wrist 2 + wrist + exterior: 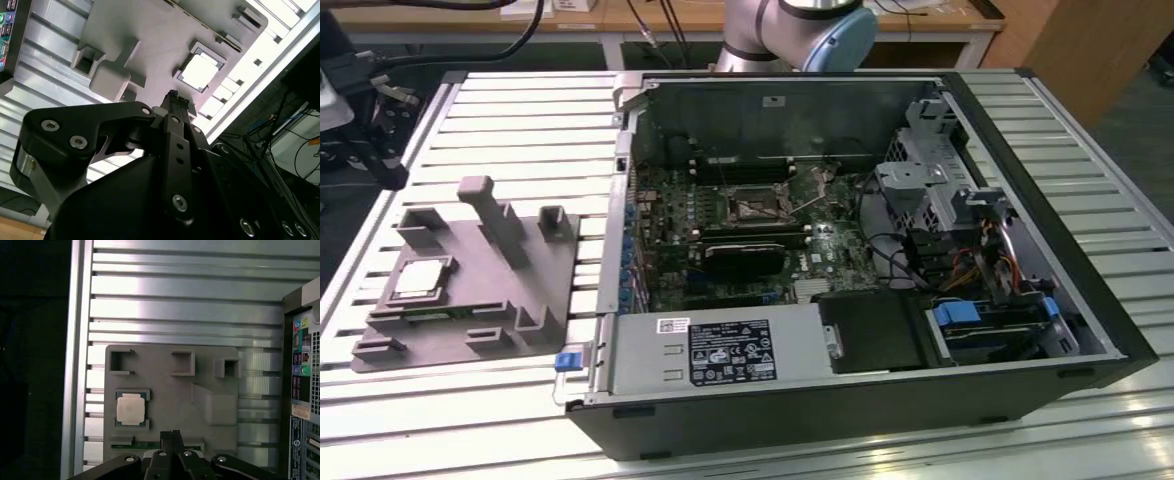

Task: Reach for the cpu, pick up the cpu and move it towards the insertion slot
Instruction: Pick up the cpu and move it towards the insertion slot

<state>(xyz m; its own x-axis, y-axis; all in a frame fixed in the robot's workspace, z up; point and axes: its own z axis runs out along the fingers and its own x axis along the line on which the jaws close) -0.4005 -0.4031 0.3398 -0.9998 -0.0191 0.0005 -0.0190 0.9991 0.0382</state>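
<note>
Upright posts [494, 218] stand near the uncovered cpu [422, 279].

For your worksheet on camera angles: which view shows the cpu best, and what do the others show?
The first wrist view: it looks straight down on the cpu, whole square top unobstructed in its grey tray recess. The second wrist view shows it obliquely; the exterior view, distant, on the exterior view's left.

In both wrist views the gripper [172, 433] [174, 98] hangs with its slim black fingers pressed together (nothing between them). In the exterior view, a grey arm joint [781, 30] carries a blue cap.
</note>
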